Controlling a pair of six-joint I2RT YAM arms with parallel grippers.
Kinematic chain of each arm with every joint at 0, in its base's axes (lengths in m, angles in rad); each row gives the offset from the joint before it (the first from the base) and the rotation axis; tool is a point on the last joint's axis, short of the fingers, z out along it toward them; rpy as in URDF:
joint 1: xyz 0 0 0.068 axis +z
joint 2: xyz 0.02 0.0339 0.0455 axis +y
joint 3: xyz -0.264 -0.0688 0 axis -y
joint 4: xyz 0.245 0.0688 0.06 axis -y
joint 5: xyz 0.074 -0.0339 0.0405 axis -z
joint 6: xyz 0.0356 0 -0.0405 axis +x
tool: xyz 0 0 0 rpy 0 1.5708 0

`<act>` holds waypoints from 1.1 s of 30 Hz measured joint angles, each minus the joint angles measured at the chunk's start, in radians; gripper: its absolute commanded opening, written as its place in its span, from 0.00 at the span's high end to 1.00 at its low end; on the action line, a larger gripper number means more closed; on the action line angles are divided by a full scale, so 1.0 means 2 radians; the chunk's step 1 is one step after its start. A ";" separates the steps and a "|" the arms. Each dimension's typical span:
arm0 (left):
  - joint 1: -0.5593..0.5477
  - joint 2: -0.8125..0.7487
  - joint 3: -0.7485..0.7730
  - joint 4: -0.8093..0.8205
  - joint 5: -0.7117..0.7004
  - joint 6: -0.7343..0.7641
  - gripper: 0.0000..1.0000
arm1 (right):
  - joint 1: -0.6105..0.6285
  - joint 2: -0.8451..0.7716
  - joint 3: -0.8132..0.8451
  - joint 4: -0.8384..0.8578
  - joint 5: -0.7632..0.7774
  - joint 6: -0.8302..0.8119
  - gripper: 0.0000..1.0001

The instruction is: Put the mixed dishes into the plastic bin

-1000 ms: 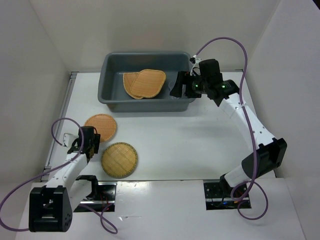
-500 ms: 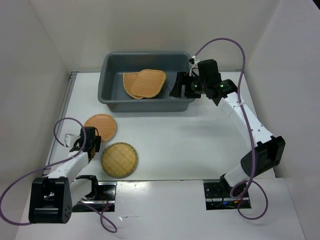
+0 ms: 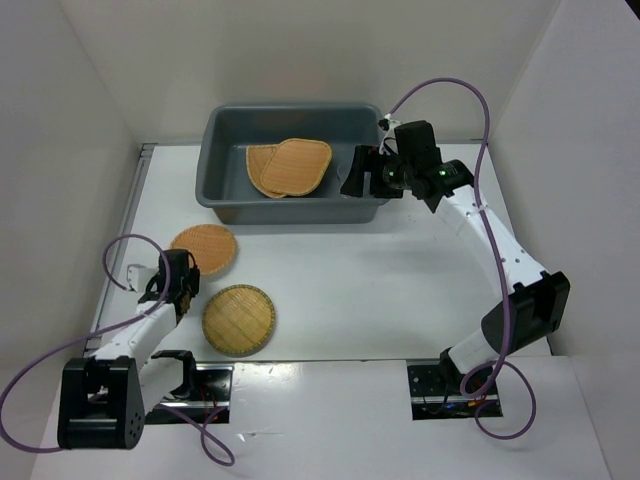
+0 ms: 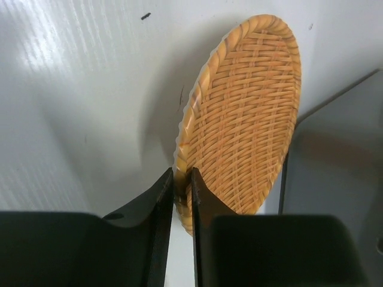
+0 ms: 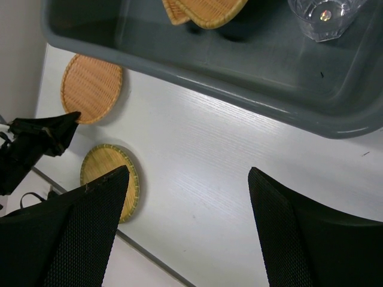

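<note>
My left gripper (image 3: 184, 277) is shut on the near rim of a round orange wicker tray (image 3: 203, 249) at the table's left. In the left wrist view the fingertips (image 4: 182, 179) pinch that rim and the tray (image 4: 245, 107) stands tilted. A second round tray (image 3: 239, 320) with a greenish rim lies just to the right. The dark grey bin (image 3: 290, 207) holds two wicker trays (image 3: 290, 165) and a clear glass cup (image 5: 324, 16). My right gripper (image 3: 358, 172) is open and empty over the bin's right near corner, jaws wide apart (image 5: 188, 179).
White walls stand close on the left, back and right of the table. The table's near edge runs just below the greenish-rimmed tray (image 5: 111, 179). Purple cables loop off both arms. The bin's near wall (image 5: 239, 78) lies under my right gripper.
My left arm has shifted slightly and has closed on the orange tray's rim. My right gripper has barely moved.
</note>
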 measured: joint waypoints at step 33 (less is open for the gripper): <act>-0.038 -0.130 0.219 -0.274 0.183 0.063 1.00 | 0.000 -0.003 -0.009 0.000 0.008 -0.003 0.14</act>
